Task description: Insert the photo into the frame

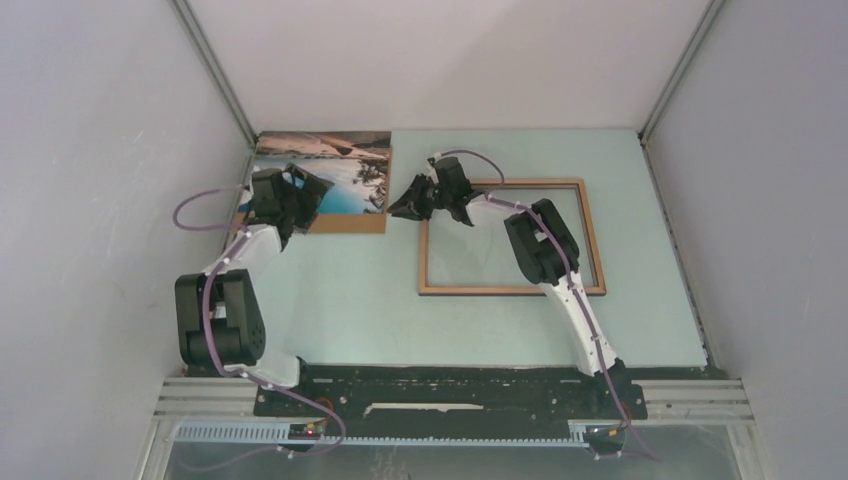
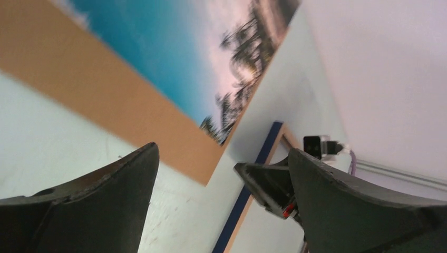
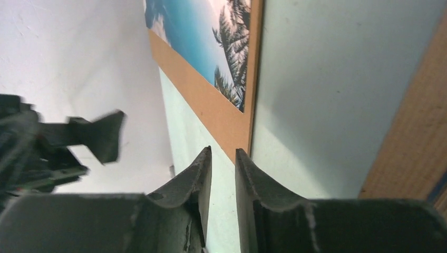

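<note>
The photo point(image 1: 350, 165) lies picture side up at the back left, on the brown backing board point(image 1: 350, 224). The frame point(image 1: 510, 290) lies flat at the middle right, light wood face up. My left gripper point(image 1: 310, 185) hovers over the photo's near left part, jaws wide open and empty point(image 2: 222, 147); the photo point(image 2: 174, 52) and board point(image 2: 105, 105) lie ahead of it. My right gripper point(image 1: 405, 208) is by the frame's far left corner, pointing at the board's near right corner point(image 3: 221, 113). Its jaws point(image 3: 224, 149) are a narrow gap apart with nothing between.
White walls enclose the pale green table point(image 1: 340, 300) on the left, back and right. The frame's navy edge point(image 2: 253, 179) and my right gripper's finger point(image 2: 274, 184) show in the left wrist view. The left gripper point(image 3: 100, 134) shows blurred in the right wrist view.
</note>
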{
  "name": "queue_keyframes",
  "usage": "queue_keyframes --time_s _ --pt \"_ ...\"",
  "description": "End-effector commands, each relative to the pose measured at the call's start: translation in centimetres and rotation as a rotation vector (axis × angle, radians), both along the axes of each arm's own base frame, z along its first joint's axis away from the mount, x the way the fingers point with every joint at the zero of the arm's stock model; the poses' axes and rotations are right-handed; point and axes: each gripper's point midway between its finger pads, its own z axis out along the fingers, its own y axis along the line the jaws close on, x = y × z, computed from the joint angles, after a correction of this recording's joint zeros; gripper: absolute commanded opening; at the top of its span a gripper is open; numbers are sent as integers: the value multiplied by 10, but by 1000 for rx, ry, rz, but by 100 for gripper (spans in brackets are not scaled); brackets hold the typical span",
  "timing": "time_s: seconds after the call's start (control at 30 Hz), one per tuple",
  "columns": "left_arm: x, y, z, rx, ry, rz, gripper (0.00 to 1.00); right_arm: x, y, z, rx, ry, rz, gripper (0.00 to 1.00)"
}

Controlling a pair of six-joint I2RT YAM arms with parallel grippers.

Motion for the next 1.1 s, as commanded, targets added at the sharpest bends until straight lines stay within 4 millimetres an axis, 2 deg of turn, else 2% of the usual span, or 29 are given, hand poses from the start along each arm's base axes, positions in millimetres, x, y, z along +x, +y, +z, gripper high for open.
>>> queue_keyframes --time_s 0.0,0.17,0.27,0.37,0.47,0.63,0.73,0.87,0.9,1.0,1.07 --pt "42 21 63 155 -250 5 100 2 2 62 -47 -190 51 33" --pt "88 20 65 84 -376 9 100 -10 -5 84 -79 -274 108 45" --pt "117 15 63 42 -455 -12 100 -13 -11 96 -90 -306 121 48" --pt "131 12 52 10 -490 -19 100 -16 -17 95 -84 -294 133 48" --pt "135 8 29 -29 -462 -30 100 -16 -22 88 -85 -282 135 48" --pt "120 8 -16 -105 -310 15 100 -14 -26 80 -70 -256 126 48" --pt "101 11 -53 -117 -110 64 100 -14 -26 80 -66 -254 118 48" --pt "70 17 -89 -99 106 121 100 -16 -27 82 -62 -248 113 48" --pt "63 17 -95 -98 158 121 100 -17 -27 82 -62 -248 112 48" --pt "56 19 -93 -82 191 130 100 -19 -28 86 -61 -255 105 48" --pt "45 21 -91 -80 234 149 100 -21 -28 87 -65 -256 105 48"
